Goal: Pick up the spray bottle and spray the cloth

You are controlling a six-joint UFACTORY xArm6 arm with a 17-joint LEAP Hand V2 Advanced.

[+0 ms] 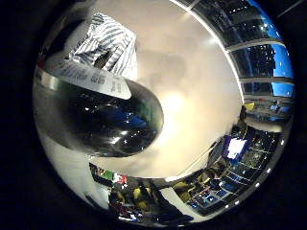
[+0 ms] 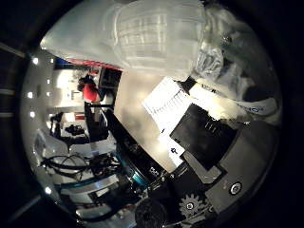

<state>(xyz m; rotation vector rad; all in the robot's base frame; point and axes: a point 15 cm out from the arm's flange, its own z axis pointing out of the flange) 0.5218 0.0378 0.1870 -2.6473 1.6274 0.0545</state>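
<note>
The tabletop (image 1: 192, 72) under my palm is pale and bare over most of its surface. One long edge of it runs along a wall of dark windows (image 1: 259, 57). Beyond another edge there is a room with furniture and a lit screen (image 1: 235, 146). In the thumb side view I also see a red thing (image 2: 90, 90) far away in the room, but it is too small to say what it is.

The spray bottle (image 1: 105, 115) is very near to my palm. Its dark, shiny, rounded body fills a large part of the little finger side view, and a white label (image 1: 91, 76) goes across it. The bottle stands in the way and hides a part of the tabletop and the lower part of the striped cloth (image 1: 112, 43). The cloth lies on the tabletop just behind the bottle, away from the window edge, and it is rumpled.

In the thumb side view a pale ribbed see-through thing (image 2: 156, 33) is close above the palm. I cannot tell what it is.

My hand (image 2: 209, 142) shows only as black and white parts at the side of that view. Whether it is spread or closed round the bottle, I cannot tell.
</note>
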